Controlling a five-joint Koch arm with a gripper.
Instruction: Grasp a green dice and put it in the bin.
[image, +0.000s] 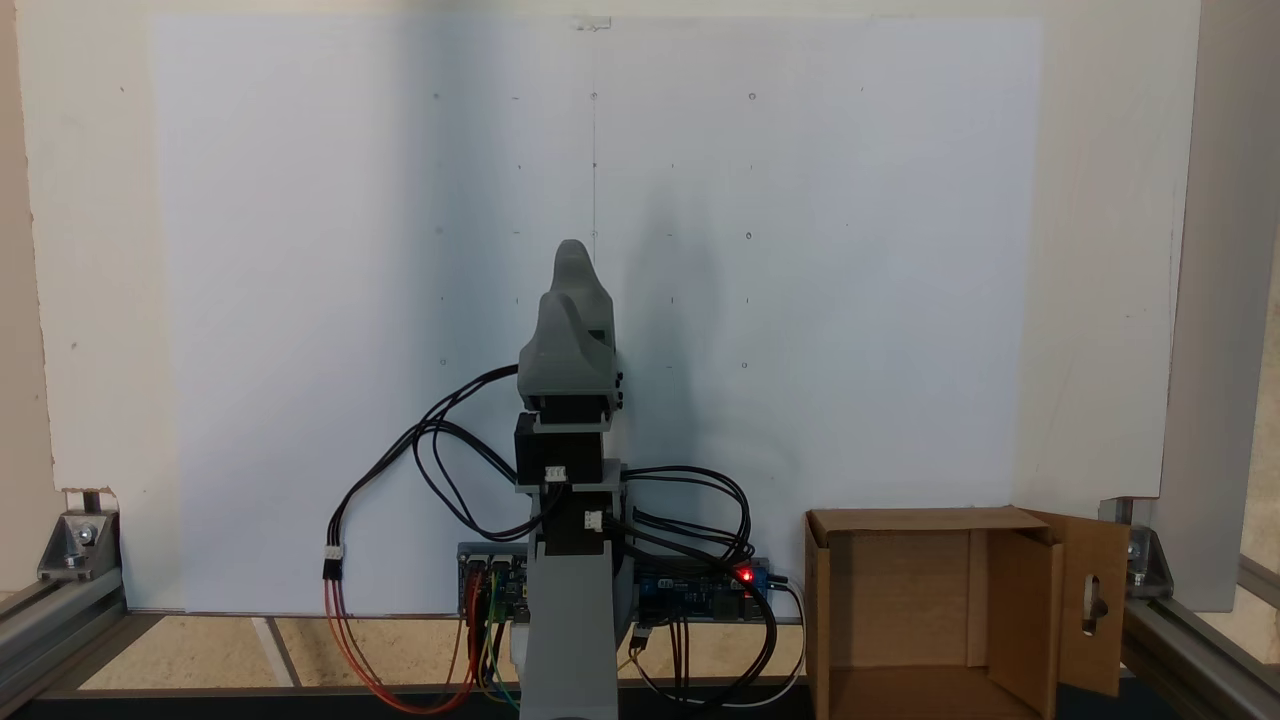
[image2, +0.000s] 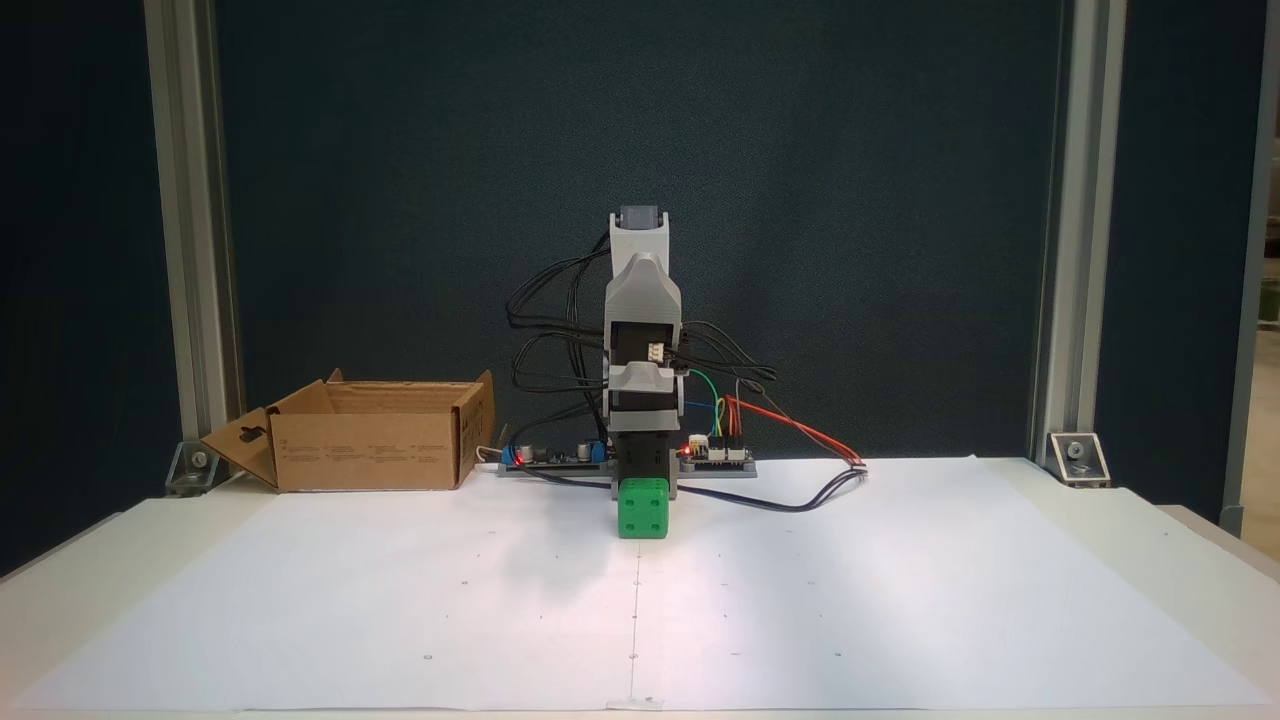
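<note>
The green dice (image2: 642, 509) sits on the white paper (image2: 900, 600) at frame centre, directly before the folded arm (image2: 642, 340). Whether the gripper (image: 572, 275) is open, I cannot tell. The bin (image2: 365, 435) stands at middle left.

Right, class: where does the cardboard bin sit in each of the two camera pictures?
In a fixed view: the cardboard bin is at bottom right, right of the arm, open side facing the camera.
In a fixed view: the bin is at middle left, left of the arm.
Shared landmark: its slotted flap.
</note>
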